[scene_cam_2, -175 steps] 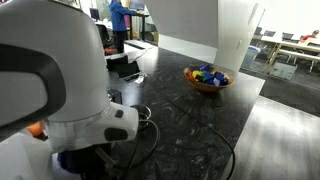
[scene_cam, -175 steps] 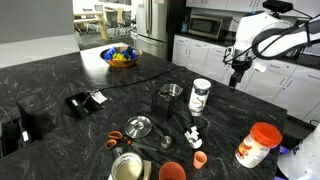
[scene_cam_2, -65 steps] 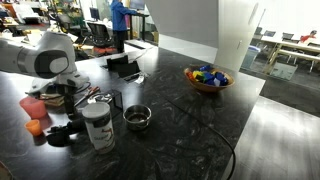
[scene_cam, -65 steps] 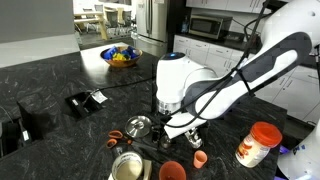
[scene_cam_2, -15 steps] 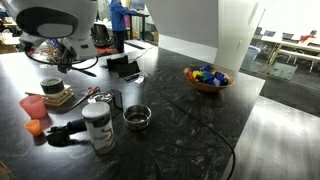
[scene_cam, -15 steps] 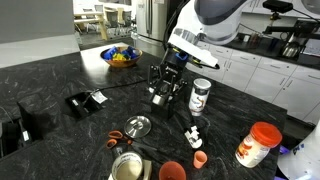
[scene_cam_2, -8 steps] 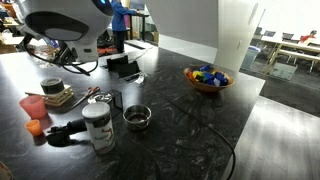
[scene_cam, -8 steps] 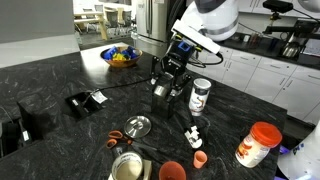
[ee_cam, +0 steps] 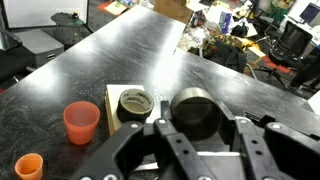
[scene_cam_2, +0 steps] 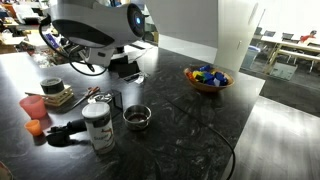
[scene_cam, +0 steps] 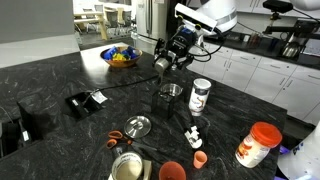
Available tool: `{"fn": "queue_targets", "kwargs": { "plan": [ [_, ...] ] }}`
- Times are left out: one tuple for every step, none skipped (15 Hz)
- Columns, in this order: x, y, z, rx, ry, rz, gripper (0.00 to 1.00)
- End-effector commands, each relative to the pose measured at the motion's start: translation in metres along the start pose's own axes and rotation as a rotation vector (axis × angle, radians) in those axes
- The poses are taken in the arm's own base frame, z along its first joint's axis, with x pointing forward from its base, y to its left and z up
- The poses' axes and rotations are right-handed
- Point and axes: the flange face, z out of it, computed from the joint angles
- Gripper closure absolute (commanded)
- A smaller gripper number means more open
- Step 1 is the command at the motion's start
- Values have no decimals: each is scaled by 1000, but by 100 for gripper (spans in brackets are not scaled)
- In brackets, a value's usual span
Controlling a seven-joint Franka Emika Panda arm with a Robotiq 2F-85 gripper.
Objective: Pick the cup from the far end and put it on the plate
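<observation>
The arm (scene_cam: 205,15) has travelled a long way. At first it stood far off on the right by the white cabinets (scene_cam: 255,78). It then bent low over the clutter at the near end of the counter (scene_cam: 60,75). A second ago the gripper (scene_cam: 164,62) hung just above the counter, left of the white container (scene_cam: 200,95). Now it sits higher and farther back, tilted, with the cup (ee_cam: 195,110) carried up between its fingers. The silver bowl (scene_cam: 170,93), covered by the gripper a second ago, shows again. In an exterior view the arm (scene_cam_2: 100,20) has slid from the left edge toward the right.
</observation>
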Motion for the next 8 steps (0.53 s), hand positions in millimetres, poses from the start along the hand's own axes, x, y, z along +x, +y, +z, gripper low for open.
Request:
{"fn": "queue_targets", "kwargs": {
  "plan": [
    [12,-4,-9,57,-35,132,79],
    [16,-4,-10,65,-40,158,79],
    [20,-2,-10,68,-44,182,79],
    [23,-1,-10,71,-44,200,79],
    [27,2,-10,75,-44,210,79],
    [32,5,-11,83,-34,214,79],
    [38,8,-13,92,-21,217,79],
    [44,12,-16,97,0,233,79]
  ]
}}
